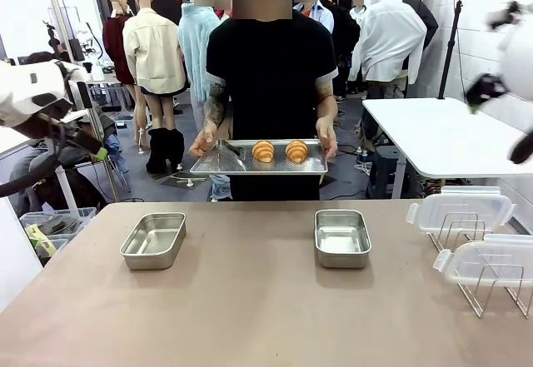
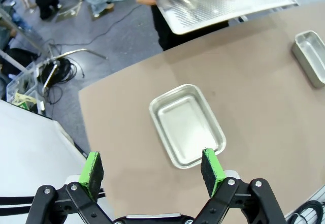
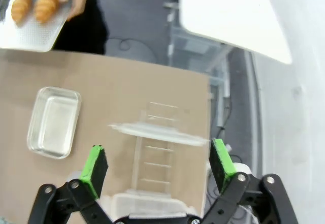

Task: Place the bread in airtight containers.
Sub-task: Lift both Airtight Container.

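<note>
Brown table, pans unfilled. My left gripper and right gripper gape, holding nothing. I'd pinch croissants softly, crosswise, off tray.

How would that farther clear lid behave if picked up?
The farther lid looks like thin plastic, so it is probably light and slightly bendy. It only rests on a wire rack, so a nudge might tip it off.

Bright, even overhead light is washing the flat tan table, leaving soft shadows around the rectangular stainless-steel pan at its left. Above its right end the white robot arm is smearing with motion blur. The right wrist view is looking soft, the white tabletop beyond the tan table glaring.
</note>
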Motion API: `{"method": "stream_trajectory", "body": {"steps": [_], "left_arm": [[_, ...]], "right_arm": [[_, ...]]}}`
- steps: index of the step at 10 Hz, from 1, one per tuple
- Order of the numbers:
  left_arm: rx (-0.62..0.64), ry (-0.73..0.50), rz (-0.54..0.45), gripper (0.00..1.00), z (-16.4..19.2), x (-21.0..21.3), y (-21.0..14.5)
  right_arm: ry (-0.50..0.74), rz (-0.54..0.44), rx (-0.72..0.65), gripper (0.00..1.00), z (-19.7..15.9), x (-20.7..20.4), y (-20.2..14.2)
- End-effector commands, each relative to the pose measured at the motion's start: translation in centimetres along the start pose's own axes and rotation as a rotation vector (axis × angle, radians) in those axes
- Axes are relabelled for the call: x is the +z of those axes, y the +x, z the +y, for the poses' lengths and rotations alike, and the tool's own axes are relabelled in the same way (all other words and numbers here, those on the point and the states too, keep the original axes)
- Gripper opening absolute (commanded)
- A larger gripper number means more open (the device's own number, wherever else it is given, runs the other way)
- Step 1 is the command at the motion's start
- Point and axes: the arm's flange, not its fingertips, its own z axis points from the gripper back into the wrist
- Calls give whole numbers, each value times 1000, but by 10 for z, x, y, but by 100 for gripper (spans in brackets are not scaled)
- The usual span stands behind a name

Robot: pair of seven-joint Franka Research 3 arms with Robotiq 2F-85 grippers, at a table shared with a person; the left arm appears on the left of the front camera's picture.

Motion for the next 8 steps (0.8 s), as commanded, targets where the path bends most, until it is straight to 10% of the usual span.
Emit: {"method": "stream_trajectory", "body": {"steps": [1,6,8], "left_arm": [[65,-30,82,100,-8,-4,3],[362,-71,252,100,18,-94,-24],[275,-59,261,100,11,-86,-31]], "right_arm": [[202,162,24,100,32,-49,37],[173,424,-125,100,111,-165,-9],[229,381,-109,100,104,-163,0]]}}
